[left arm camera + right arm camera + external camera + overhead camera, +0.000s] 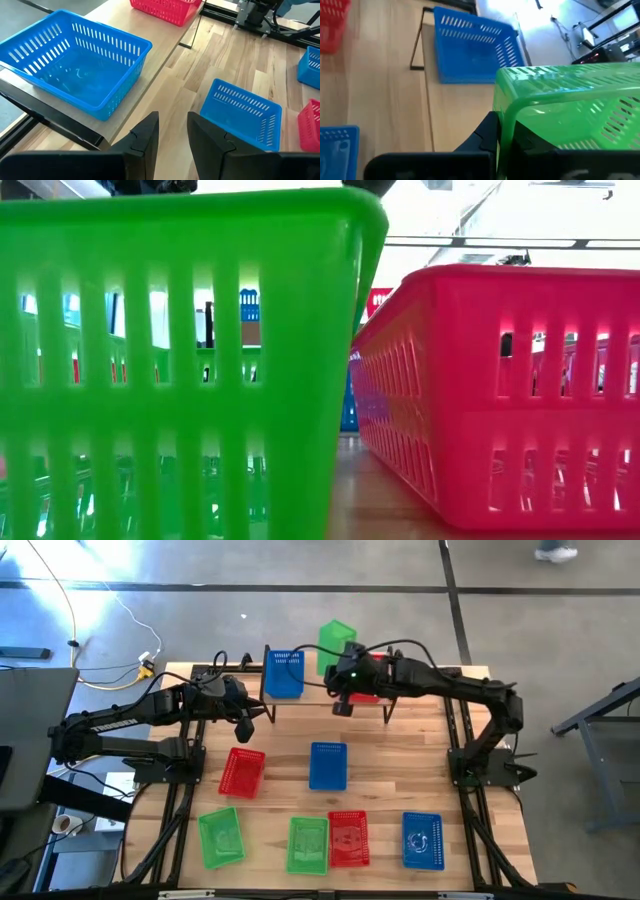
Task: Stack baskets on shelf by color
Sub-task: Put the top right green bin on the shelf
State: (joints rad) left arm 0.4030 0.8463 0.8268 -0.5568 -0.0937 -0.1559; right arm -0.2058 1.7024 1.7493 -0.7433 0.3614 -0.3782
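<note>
Above shelf [300, 700] — R gripper [505, 132], green basket [575, 110]

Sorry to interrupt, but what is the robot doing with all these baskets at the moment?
It is sorting plastic mesh baskets onto the low light-wood shelf. The right gripper is shut on the rim of a green basket, holding it over the shelf. A blue basket and a red basket already sit on the shelf. The left gripper hangs empty beside the blue one. Six baskets remain on the wooden tabletop.
</note>
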